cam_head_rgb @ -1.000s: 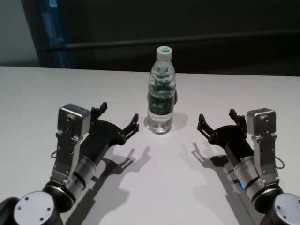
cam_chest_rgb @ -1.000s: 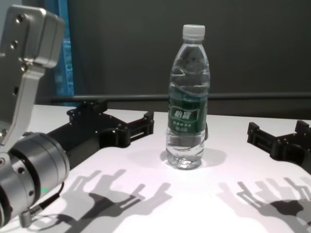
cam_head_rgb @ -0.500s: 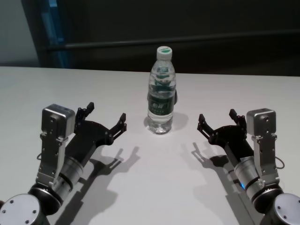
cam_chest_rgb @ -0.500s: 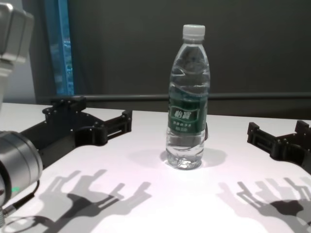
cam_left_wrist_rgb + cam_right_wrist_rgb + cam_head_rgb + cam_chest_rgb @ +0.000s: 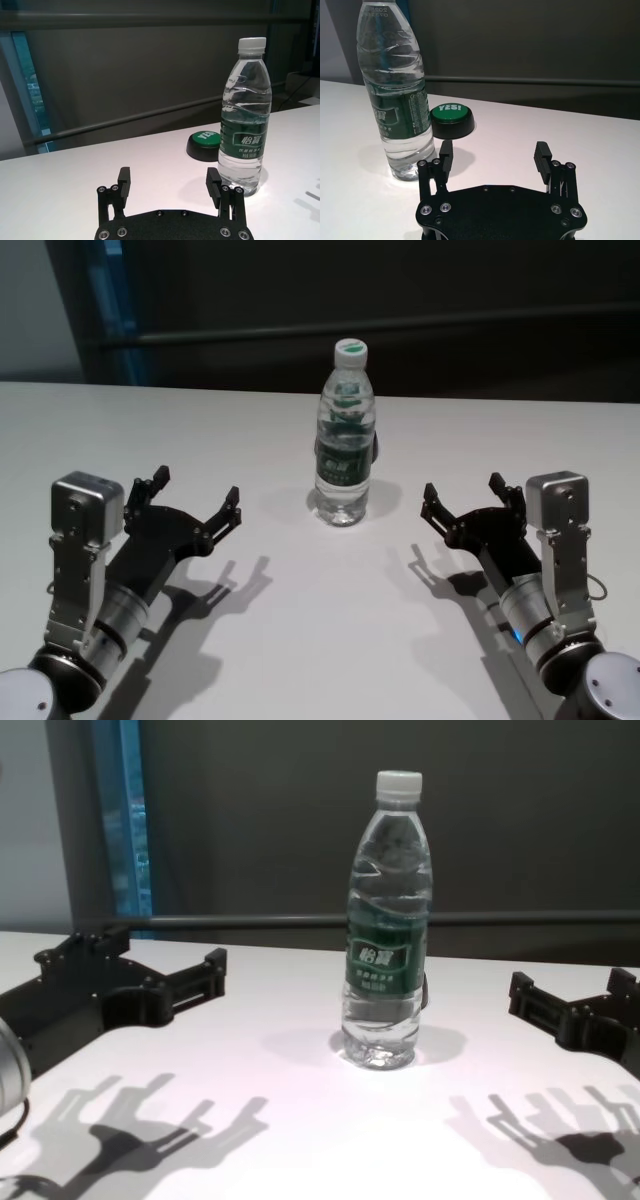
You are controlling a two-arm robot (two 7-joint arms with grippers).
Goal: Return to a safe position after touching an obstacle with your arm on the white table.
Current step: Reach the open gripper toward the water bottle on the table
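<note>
A tall clear water bottle (image 5: 346,435) with a white cap and dark green label stands upright on the white table (image 5: 330,630); it also shows in the chest view (image 5: 387,930), the left wrist view (image 5: 244,117) and the right wrist view (image 5: 395,95). My left gripper (image 5: 196,497) is open and empty, well to the left of the bottle and apart from it; it also shows in the chest view (image 5: 165,965) and the left wrist view (image 5: 169,182). My right gripper (image 5: 462,499) is open and empty, to the right of the bottle.
A low black round button with a green top (image 5: 451,120) sits just behind the bottle; it also shows in the left wrist view (image 5: 204,145). A dark wall with a rail (image 5: 400,325) runs behind the table's far edge.
My left arm has drawn back to the left, away from the bottle, its gripper staying open. The bottle still stands upright in place. The right arm has not moved.
</note>
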